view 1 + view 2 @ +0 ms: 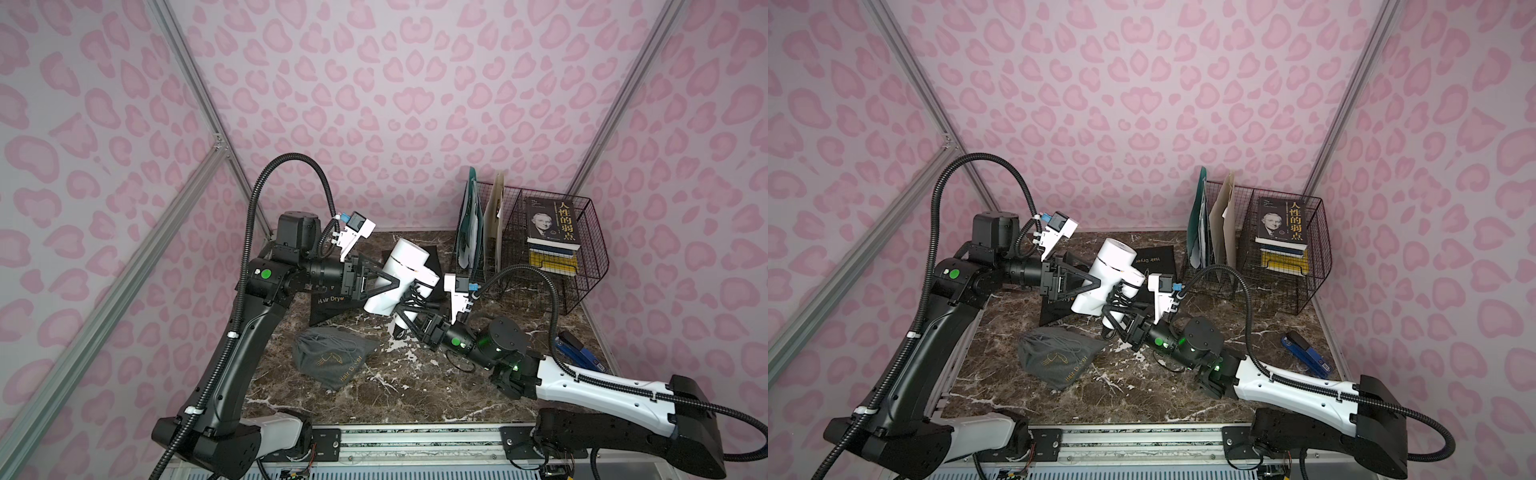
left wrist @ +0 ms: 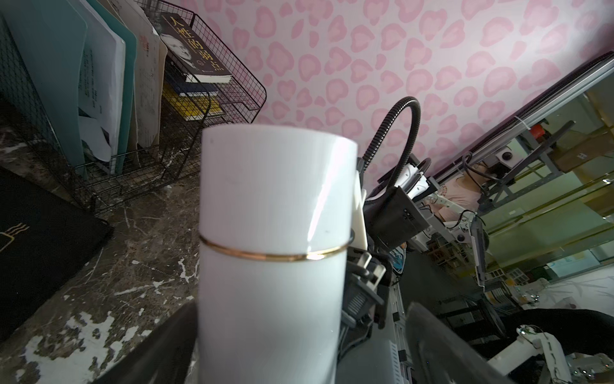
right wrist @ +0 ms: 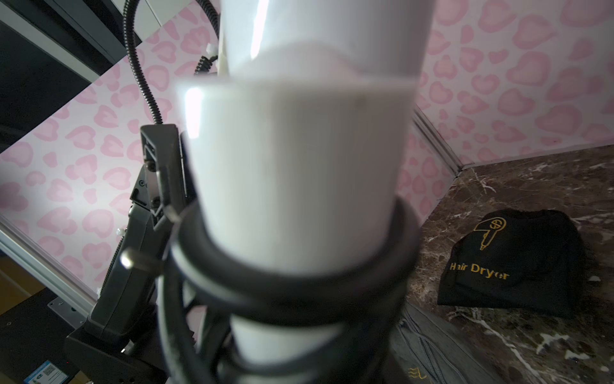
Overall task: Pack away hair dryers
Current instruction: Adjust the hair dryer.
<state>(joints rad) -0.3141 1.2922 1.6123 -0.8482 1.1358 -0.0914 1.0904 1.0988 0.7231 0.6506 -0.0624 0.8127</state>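
Right jaws clamp white dryer (image 1: pixel 401 266) by handle; left jaws straddle barrel.

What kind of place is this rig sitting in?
Most likely a staged robot data-collection booth inside a lab, not a home: pink blotch-print wall panels on bare aluminium frame posts, a dark marble-look tabletop, and, in the left wrist view, glass partitions and metal framing beyond the booth.

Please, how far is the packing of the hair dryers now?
Possibly done: the grey fabric pouch bulges as if filled, but its contents are hidden. In hand: the white hair dryer hangs in the air, the right claw shut on its cord-wrapped handle, the left claw open around its barrel. Left: this dryer is in no pouch yet; two black fabric pouches lie nearby.
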